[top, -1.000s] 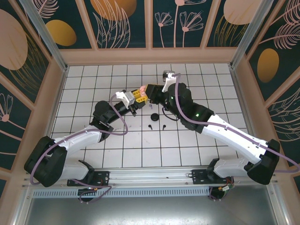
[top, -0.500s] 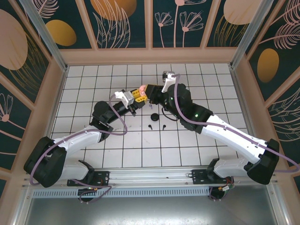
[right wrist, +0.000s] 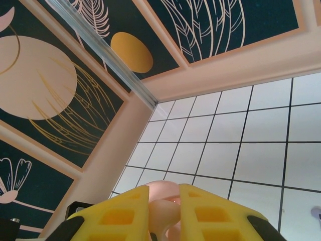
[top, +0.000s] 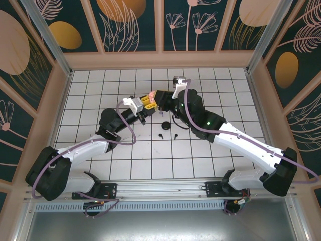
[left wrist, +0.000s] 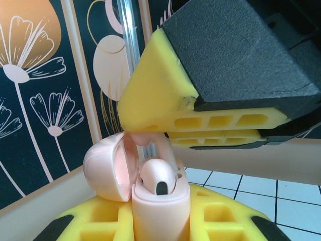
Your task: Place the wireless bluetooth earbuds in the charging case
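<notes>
My left gripper (top: 148, 103) is shut on the pink charging case (left wrist: 159, 206), which stands upright between its yellow fingers (left wrist: 95, 221) with the lid (left wrist: 108, 168) swung open to the left. One pink earbud (left wrist: 156, 176) sits in the case. My right gripper (top: 157, 96) hangs just above it, shut on a second pink earbud (right wrist: 165, 213). That bud's stem (left wrist: 167, 149) reaches down into the case beside the seated bud. Two black earbuds (top: 161, 135) (top: 175, 135) lie on the tiles nearer the arm bases.
A black round disc (top: 166, 125) lies on the tiles just below the two grippers. The wooden back wall (top: 160, 60) stands a few tiles behind them. The tiled floor (top: 100, 90) stretches out to the left and right.
The right arm's forearm and elbow have shifted slightly to the left. Both grippers have stayed together over the case.
</notes>
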You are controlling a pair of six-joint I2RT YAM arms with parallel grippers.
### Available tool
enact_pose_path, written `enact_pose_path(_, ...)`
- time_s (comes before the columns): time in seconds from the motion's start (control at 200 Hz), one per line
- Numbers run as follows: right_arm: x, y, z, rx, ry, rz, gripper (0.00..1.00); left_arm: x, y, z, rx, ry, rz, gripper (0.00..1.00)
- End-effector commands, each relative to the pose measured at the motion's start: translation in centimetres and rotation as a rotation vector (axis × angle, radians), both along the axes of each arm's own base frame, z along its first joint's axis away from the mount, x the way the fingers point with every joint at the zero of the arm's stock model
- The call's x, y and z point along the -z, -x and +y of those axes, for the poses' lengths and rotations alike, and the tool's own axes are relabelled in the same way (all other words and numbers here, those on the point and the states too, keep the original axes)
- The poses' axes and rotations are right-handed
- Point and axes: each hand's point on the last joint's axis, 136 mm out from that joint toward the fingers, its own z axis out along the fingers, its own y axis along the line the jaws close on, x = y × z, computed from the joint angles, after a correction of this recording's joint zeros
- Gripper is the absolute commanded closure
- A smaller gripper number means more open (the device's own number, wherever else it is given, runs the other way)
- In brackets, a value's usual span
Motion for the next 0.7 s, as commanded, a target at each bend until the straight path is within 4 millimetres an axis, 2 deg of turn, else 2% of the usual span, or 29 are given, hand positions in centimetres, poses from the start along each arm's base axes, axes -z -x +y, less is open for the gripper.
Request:
enact_pose_path(0.0,1.0,-0.5,-0.1,0.019,0.01,0.002,0.82,-3.2,1.3,0.0,0.036,0.058,-0.082,1.0)
enact_pose_path(0.425,2.8,0.7,0.5,-0.065,0.103,-0.063,0.81,-3.7,1.2,0.1,0.026,0.069,-0.086,1.0)
enact_pose_path(0.47,2.8,0.6,0.3,-0.057,0.099,-0.06,0.77,-3.7,1.2,0.1,0.027,0.069,-0.085,1.0)
enact_pose_path(0.561,1.6,0.3,-0.2,-0.023,0.077,-0.061,0.56,-3.5,1.1,0.0,0.027,0.065,-0.079,1.0)
enact_pose_path(0.606,0.6,0.2,-0.8,-0.004,0.06,-0.065,0.47,-3.4,1.1,0.0,0.028,0.062,-0.074,1.0)
enact_pose_path(0.696,-2.3,0.4,-2.1,0.016,0.004,-0.09,0.39,-2.9,1.1,0.0,0.028,0.056,-0.061,1.0)
